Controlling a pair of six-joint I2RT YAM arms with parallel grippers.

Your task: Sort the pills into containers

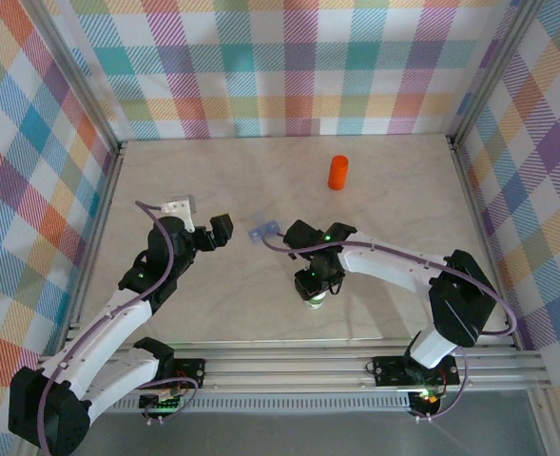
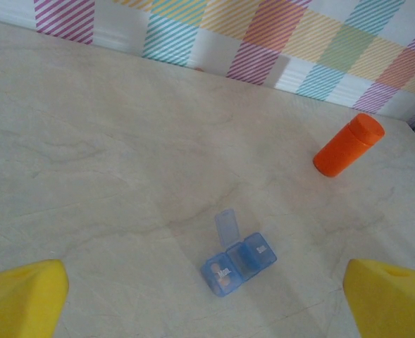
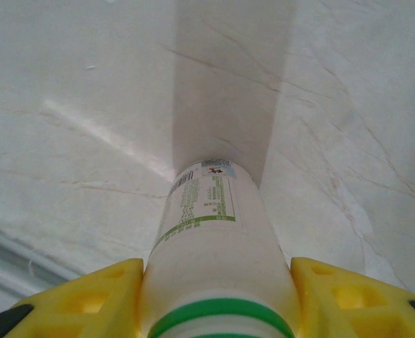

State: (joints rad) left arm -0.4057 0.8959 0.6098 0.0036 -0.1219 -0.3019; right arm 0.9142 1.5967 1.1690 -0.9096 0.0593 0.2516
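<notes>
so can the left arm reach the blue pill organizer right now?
Probably yes. The left end effector is open and faces the pill organizer across bare table, nothing between. The right end effector grips the white bottle off to the side.

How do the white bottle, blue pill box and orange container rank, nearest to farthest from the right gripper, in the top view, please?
1. white bottle, held in the right gripper.
2. blue pill box, up and left of it.
3. orange container, toward the back wall.
</notes>
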